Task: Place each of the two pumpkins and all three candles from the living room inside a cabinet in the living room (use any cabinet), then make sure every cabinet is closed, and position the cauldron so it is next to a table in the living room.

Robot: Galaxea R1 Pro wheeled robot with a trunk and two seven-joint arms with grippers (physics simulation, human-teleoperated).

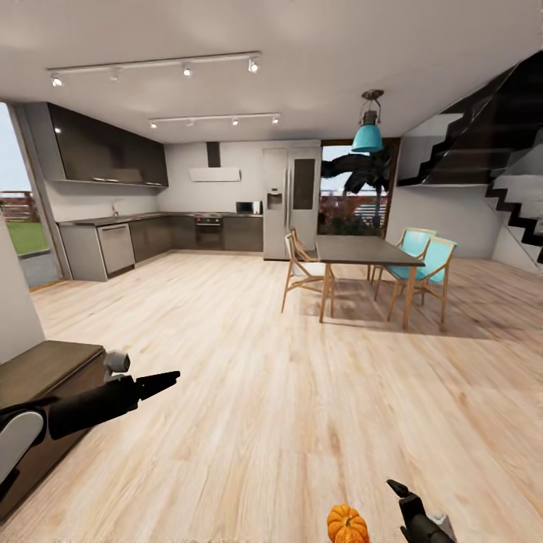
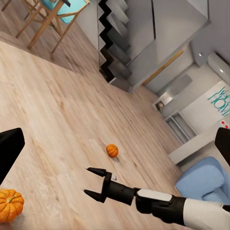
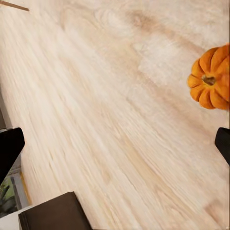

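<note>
One orange pumpkin (image 1: 347, 524) lies on the wood floor at my feet, just left of my right gripper (image 1: 398, 492), which hangs open a little above the floor. From the left wrist view this pumpkin (image 2: 10, 203) and a second pumpkin (image 2: 112, 150) farther off both rest on the floor, with the right gripper (image 2: 92, 181) open between them. The near pumpkin (image 3: 211, 79) sits off to one side of the right fingers (image 3: 9, 148). My left gripper (image 1: 166, 377) is open beside the dark brown cabinet (image 1: 45, 369). The candles and cauldron are out of view.
A dining table (image 1: 362, 249) with wooden and teal chairs (image 1: 422, 260) stands ahead on the right, the kitchen counters (image 1: 113, 241) behind it at left. Stairs (image 1: 520, 204) rise at far right. A blue armchair (image 2: 203, 184) sits beyond the second pumpkin.
</note>
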